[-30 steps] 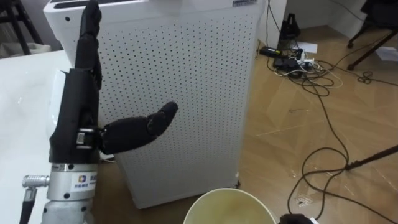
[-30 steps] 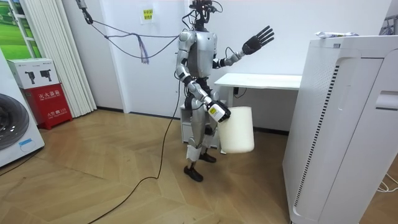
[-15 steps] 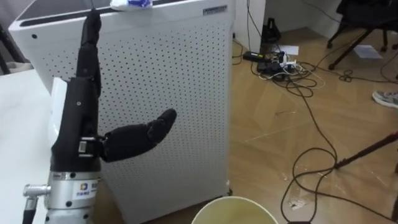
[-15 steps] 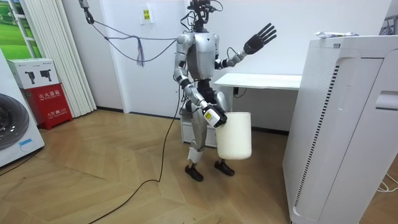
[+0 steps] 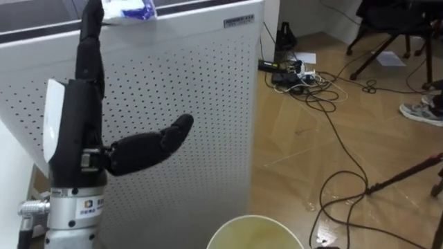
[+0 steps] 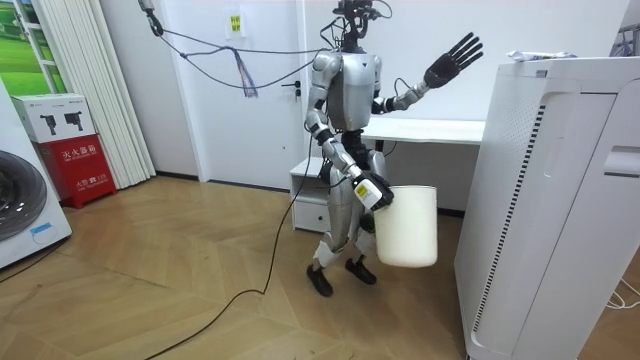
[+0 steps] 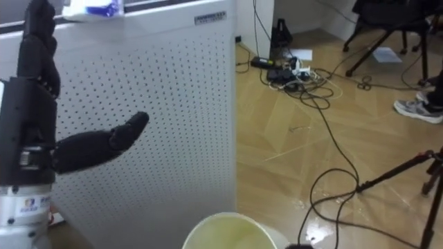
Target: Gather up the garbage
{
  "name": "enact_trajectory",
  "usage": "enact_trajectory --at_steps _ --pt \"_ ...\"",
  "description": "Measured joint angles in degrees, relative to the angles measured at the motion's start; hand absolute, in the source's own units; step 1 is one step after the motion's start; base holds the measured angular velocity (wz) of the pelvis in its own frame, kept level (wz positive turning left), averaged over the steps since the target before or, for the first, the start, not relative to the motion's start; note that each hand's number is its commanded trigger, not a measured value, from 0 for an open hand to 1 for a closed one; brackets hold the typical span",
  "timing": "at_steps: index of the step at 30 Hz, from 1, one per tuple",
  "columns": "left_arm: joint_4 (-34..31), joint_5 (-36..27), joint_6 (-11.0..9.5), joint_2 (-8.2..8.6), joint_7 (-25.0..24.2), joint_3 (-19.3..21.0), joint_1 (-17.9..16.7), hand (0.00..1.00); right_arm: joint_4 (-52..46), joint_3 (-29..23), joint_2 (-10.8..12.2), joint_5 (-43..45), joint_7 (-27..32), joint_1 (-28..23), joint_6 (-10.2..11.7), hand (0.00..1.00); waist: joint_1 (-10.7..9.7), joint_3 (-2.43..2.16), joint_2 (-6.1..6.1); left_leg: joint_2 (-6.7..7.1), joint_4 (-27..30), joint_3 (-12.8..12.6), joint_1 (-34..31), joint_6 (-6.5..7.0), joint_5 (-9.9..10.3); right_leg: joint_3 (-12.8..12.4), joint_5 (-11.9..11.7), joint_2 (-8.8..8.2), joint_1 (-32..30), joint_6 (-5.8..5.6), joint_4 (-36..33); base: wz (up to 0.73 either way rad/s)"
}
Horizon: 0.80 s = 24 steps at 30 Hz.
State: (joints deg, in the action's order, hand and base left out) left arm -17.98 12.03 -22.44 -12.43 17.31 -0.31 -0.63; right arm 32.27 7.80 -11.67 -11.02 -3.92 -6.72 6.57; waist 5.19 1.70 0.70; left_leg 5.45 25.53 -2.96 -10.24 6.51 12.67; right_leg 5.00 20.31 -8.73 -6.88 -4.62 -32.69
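A crumpled white and blue piece of garbage [image 5: 131, 10] lies on top of a tall white perforated unit [image 5: 201, 83], near the middle of its front edge; in the room view the garbage [image 6: 540, 55] sits on the unit [image 6: 550, 220] at the room view's right. My left hand [image 5: 76, 131] is raised in front of the unit, open, fingers straight up and thumb out to the side, fingertips just left of the garbage. My right hand [image 6: 372, 192] hangs low and grips the rim of a white bin [image 6: 408, 228], whose open mouth [image 5: 255, 232] shows at the bottom.
A white desk [image 6: 420, 130] stands behind me against the wall. Tangled cables [image 5: 304, 76] and a stand's legs [image 5: 408, 176] lie on the wooden floor to the right. A person's shoe [image 5: 419, 111] is at the far right. A washing machine [image 6: 20, 210] stands at the room view's left.
I have stepped towards the white unit, carrying the bin along. The eye views shifted, so the garbage on top came into sight. My left hand stays raised and open.
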Motion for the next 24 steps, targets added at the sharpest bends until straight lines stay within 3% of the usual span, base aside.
enact_trajectory --at_steps 1,2,3,6,10,16,20,24 --pt "0.01 -0.01 0.03 0.07 0.03 0.42 0.15 0.0 -0.07 0.01 0.47 0.41 -0.03 -0.15 0.31 1.0 -0.43 0.0 0.3 0.15 -0.59 0.18 0.67 0.03 0.03 0.68 -2.33 0.01 -0.52 0.76 3.58 0.09" --pt "-0.06 0.05 -0.11 0.17 0.02 0.13 0.06 0.0 0.48 0.02 0.66 0.6 -0.08 -0.31 0.31 1.0 -0.79 -0.37 0.7 0.06 -1.92 0.6 1.68 -0.13 -0.06 1.99 -3.56 0.06 0.39 0.93 5.4 0.11" --pt "-0.07 0.38 -0.56 0.12 0.03 0.2 0.35 0.0 0.53 -0.01 0.67 0.59 -0.05 -0.19 0.31 1.0 -0.71 -0.61 1.0 -0.06 -2.93 0.91 2.1 -0.36 -0.21 2.7 -4.06 0.75 1.67 1.1 6.98 0.12" --pt "-0.08 2.23 -0.55 0.09 0.07 0.24 0.55 0.0 0.83 -0.04 0.58 0.59 -0.63 -0.2 0.31 1.0 -0.5 -0.64 0.99 -0.52 -4.25 1.73 3.4 -0.63 -0.46 3.44 -5.08 1.69 4.17 1.25 10.61 0.1" --pt "-2.23 4.34 -0.42 0.22 0.28 0.86 0.6 0.0 -0.03 -0.12 0.37 0.57 -2.18 -0.19 0.31 1.0 -0.2 -0.8 0.65 -0.89 -5.48 2.41 3.64 -0.79 -0.55 4.43 -6.06 2.4 5.73 1.38 14.19 0.05" --pt "-7.91 6.46 -0.61 0.16 4.81 2.6 0.54 0.0 -0.13 -0.11 0.14 0.53 -3.2 -0.15 0.39 1.0 0.11 -0.89 0.65 -0.91 -8.36 2.16 7.02 -0.81 -0.57 4.32 -6.96 2.75 9.23 1.16 18.3 -0.03" --pt "-8.0 10.73 -0.42 0.18 5.15 4.73 0.29 0.0 -0.49 -0.14 -0.3 0.53 -4.25 -0.27 0.4 1.0 0.58 -1.12 0.37 -0.96 -9.73 2.05 8.05 -1.14 -0.78 4.38 -7.09 2.82 9.85 1.26 19.25 -0.01" --pt "-8.0 14.0 0.1 0.18 5.03 5.09 0.0 0.0 -1.48 -0.25 -0.46 0.57 -5.43 -1.38 0.4 1.0 1.28 -1.65 -0.31 -1.01 -10.7 2.1 9.36 -1.24 -0.85 4.4 -7.41 3.04 11.34 1.36 20.88 0.0"
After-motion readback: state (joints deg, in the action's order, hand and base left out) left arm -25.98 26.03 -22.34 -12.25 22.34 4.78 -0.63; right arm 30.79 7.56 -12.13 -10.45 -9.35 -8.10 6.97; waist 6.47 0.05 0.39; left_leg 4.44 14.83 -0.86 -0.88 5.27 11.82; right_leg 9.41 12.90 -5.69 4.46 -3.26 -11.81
